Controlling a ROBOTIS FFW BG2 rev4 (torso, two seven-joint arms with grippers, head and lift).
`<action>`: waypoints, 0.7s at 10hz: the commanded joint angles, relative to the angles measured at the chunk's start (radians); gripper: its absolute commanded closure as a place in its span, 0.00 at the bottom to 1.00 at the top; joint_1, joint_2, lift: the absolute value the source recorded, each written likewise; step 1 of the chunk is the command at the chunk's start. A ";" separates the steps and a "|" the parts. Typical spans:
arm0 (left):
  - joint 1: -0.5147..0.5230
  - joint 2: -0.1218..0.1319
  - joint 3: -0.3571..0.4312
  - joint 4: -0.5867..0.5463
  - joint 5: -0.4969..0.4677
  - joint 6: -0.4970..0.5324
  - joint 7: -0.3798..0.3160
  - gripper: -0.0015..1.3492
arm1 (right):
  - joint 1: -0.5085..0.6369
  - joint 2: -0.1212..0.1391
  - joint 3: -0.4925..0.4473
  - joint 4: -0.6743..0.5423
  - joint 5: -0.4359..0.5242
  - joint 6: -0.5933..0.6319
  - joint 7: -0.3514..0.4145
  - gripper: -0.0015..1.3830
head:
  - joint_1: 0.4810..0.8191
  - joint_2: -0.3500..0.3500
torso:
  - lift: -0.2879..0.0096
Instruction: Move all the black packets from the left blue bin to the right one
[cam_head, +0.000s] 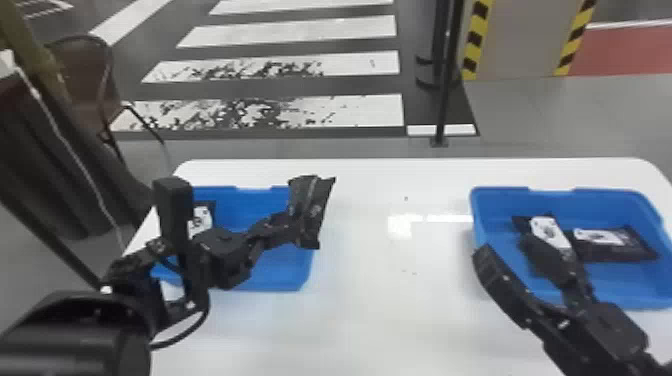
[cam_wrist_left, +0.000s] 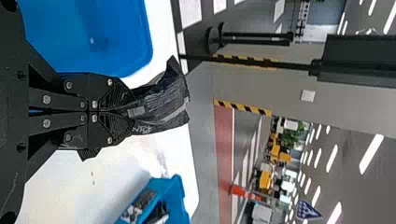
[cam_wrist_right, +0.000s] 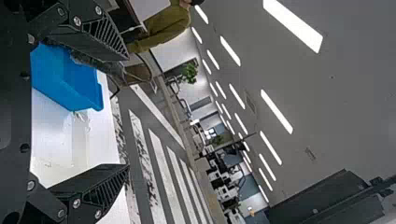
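black packet gripped above left blue bin as two more lie in the right one

a robot's left gripper (cam_head: 291, 225) pinches a black packet (cam_head: 312, 212) at one end between its closed fingers, holding it above the far right corner of the left blue bin (cam_head: 290, 275), which sits by the left edge of a white table (cam_head: 375, 300). the wrist view from that arm shows the dark wrapper creased and jutting out past the fingertips. inside the same bin, toward its far left corner, lies a packet with a white label (cam_head: 202, 220), partly hidden by the left arm.

across the table, near its right edge, two white-labelled packets rest in the right blue bin (cam_head: 500, 192): a slanted packet (cam_head: 522, 222) toward the far left corner, and a second packet (cam_head: 620, 245) close beside it, nearer the right wall. the right gripper (cam_head: 511, 250) is at that bin's left wall, fingers spread wide apart, one of them hiding part of the slanted packet. striped floor markings (cam_head: 295, 30) run beyond the table's far edge.
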 joint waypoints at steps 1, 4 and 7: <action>0.008 0.005 -0.070 -0.003 0.059 -0.010 -0.001 0.88 | -0.077 -0.002 0.008 0.046 -0.019 0.076 0.023 0.16 | 0.63 0.65 | 0.50; -0.014 0.012 -0.206 -0.008 0.127 -0.008 -0.001 0.88 | -0.224 -0.014 0.059 0.140 -0.091 0.209 0.043 0.16 | 0.63 0.55 | 0.50; -0.034 0.018 -0.288 -0.008 0.175 -0.005 0.000 0.88 | -0.317 -0.015 0.075 0.223 -0.117 0.209 0.043 0.16 | 0.63 0.47 | 0.50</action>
